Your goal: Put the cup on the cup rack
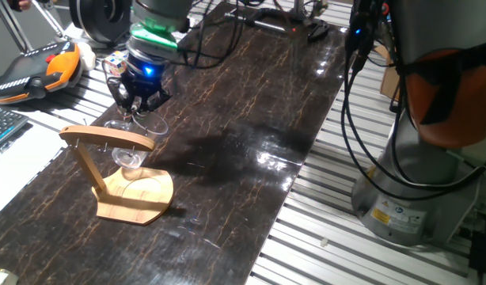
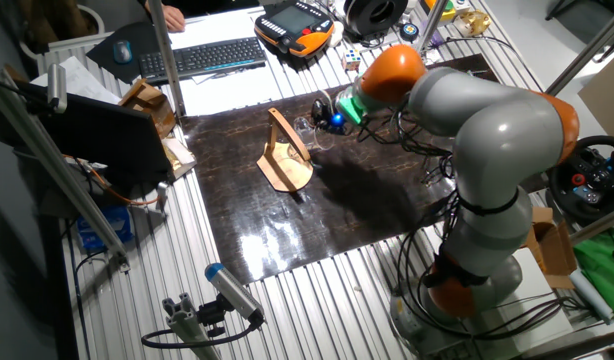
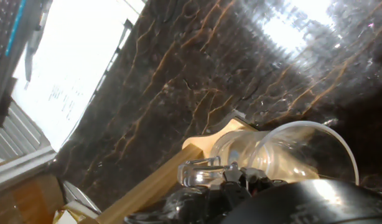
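The gripper [image 1: 137, 101] is carrying the cup [image 1: 130, 138], jaws clamping its rim, hanging it just behind the cup rack [image 1: 120, 176] above the dark surface [image 1: 251, 119]. Next, I'd say, it is needing to line the handle up with a hook.

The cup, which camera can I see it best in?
The hand view: the cup is in the lower right part of the picture, with its rim and handle clear, right in front of the gripper. One fixed view shows it only as a faint glass shape by the cup rack. In the other fixed view it is tiny.
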`<state>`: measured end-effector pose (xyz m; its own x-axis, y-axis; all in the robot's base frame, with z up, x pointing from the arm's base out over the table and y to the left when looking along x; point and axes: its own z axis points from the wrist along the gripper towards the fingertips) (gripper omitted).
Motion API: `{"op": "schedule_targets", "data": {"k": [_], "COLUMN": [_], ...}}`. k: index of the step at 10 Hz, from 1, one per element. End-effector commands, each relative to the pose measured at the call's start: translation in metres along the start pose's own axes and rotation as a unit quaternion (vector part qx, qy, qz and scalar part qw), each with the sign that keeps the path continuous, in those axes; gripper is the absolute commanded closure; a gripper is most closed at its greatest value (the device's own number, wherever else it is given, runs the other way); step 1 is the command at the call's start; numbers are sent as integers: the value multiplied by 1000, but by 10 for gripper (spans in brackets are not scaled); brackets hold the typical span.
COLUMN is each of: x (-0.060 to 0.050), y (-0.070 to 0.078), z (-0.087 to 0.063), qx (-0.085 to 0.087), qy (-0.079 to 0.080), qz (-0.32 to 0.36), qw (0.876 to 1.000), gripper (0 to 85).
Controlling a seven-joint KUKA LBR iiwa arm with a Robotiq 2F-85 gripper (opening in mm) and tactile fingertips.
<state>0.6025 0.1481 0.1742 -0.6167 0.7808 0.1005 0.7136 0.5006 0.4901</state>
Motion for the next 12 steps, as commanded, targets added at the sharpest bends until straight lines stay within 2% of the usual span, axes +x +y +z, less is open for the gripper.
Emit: {"op": "schedule_targets", "data": {"k": [1, 3, 5, 8, 11, 12], "x": [0, 0, 0, 11, 12, 13], "y": [0, 0, 0, 14, 15, 16], "z": [0, 0, 0, -16, -32, -36], "qx": [-5, -9, -6, -16, -26, -35], "qy": [0, 7, 21, 34, 40, 41], "qz": [2, 3, 3, 20, 9, 4], "qw": [1000, 1000, 1000, 999, 999, 999], "gripper": [840, 840, 840, 840, 840, 840]}}
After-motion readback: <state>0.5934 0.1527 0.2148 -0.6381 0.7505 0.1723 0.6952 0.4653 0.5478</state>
